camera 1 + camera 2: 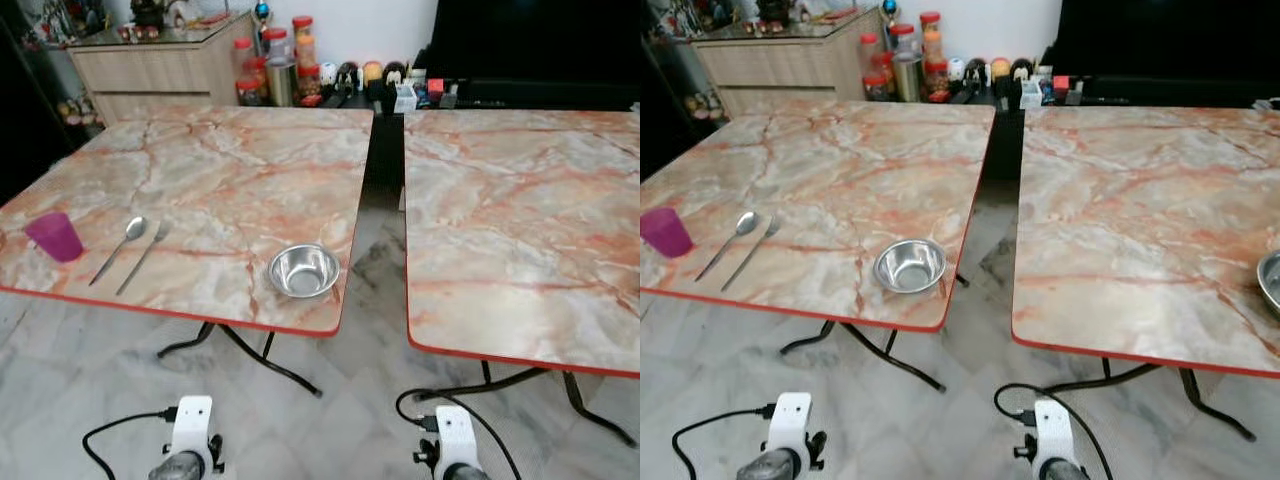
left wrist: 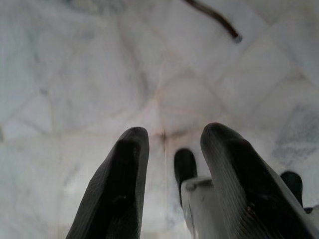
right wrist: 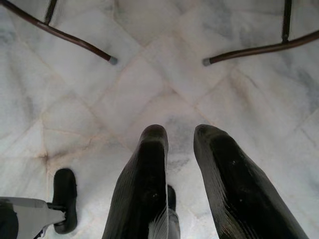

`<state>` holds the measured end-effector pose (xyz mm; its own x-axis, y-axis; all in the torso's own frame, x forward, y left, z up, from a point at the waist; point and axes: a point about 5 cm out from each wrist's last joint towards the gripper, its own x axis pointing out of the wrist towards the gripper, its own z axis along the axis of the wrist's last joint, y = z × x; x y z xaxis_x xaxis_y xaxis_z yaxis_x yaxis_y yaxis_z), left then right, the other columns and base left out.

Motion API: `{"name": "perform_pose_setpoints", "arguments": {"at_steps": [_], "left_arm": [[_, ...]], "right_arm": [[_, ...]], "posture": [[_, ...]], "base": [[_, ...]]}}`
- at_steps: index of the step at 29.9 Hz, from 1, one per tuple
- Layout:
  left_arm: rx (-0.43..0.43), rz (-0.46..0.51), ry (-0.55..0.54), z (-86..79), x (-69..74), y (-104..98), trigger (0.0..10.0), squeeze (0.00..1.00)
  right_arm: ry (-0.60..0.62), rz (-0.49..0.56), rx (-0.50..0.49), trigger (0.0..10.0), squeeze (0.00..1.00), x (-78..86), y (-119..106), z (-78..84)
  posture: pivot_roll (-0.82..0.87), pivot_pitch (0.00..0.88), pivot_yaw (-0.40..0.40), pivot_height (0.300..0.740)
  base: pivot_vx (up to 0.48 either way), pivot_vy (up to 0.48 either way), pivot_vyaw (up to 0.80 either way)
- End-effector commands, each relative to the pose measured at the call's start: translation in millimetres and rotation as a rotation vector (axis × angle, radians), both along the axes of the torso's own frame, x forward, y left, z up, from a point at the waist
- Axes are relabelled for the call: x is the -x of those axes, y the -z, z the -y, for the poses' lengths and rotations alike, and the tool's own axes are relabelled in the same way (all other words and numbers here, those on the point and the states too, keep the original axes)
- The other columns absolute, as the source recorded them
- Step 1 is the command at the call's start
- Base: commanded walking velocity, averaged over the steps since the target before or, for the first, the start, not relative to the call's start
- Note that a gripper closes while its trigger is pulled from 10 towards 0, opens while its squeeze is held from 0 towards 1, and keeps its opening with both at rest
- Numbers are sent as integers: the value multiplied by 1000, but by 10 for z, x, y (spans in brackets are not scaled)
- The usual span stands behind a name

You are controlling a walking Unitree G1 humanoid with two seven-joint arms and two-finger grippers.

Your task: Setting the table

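Note:
On the left marble table (image 1: 230,150), a purple cup (image 1: 55,236) stands near the front left edge. A spoon (image 1: 122,245) and a fork (image 1: 143,255) lie side by side just right of it. A steel bowl (image 1: 303,269) sits upright near the front right corner. The rim of a second steel bowl (image 1: 1271,283) shows at the right table's (image 1: 520,220) far right. Both arms hang low in front of the tables. My left gripper (image 2: 174,130) and right gripper (image 3: 180,129) point at the floor, fingers apart and holding nothing.
A narrow gap (image 1: 385,170) separates the two tables, whose dark metal legs (image 3: 60,34) spread over the marble floor. Behind them stand a wooden cabinet (image 1: 160,65), several jars (image 1: 275,65) and a dark screen (image 1: 530,40).

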<state>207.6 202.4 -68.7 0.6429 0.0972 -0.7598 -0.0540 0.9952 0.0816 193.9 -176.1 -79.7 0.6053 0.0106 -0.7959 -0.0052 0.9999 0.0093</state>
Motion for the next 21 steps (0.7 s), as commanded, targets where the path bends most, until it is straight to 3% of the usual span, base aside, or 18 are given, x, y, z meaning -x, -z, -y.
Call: {"name": "perform_pose_setpoints", "arguments": {"at_steps": [1,5,6,13,16,17,18,19,21], "left_arm": [[-30,21,-34,-121,-5,-30,10000,0],[-101,83,-124,-320,-26,-104,10000,0],[-179,145,-208,-495,-47,-189,10000,0],[-459,340,-539,-1111,-43,-570,10000,0],[-576,452,-643,-1322,-101,-823,10000,0],[-674,542,-686,-1438,-183,-1049,10000,0],[-740,578,-690,-1483,-224,-1163,10000,0],[-740,578,-690,-1483,-224,-1163,10000,0],[-848,714,-714,-1544,-347,-1473,10000,0]], "right_arm": [[-6,6,-10,10000,0,-31,-10,-61],[-5,1,-7,10000,0,-17,-3,-57],[-5,-2,-3,10000,0,-9,1,-53],[-14,-10,1,10000,0,12,13,-64],[-19,-8,-1,10000,0,-2,8,-81],[-25,-6,0,10000,0,-17,1,-90],[-26,-4,-1,10000,0,-25,-3,-92],[-26,-4,-1,10000,0,-25,-3,-92],[-30,-1,1,10000,0,-43,-12,-91]], "posture": [[10,0,14,740],[15,0,14,740],[24,0,11,740],[42,0,5,740],[50,0,-3,740],[50,0,-7,740],[50,0,-7,740],[50,0,-7,740],[52,0,-9,740]], "base": [[0,0,0],[0,0,0],[0,0,0],[0,0,0],[0,0,0],[0,0,0],[0,0,0],[0,0,0],[0,0,0]]}}
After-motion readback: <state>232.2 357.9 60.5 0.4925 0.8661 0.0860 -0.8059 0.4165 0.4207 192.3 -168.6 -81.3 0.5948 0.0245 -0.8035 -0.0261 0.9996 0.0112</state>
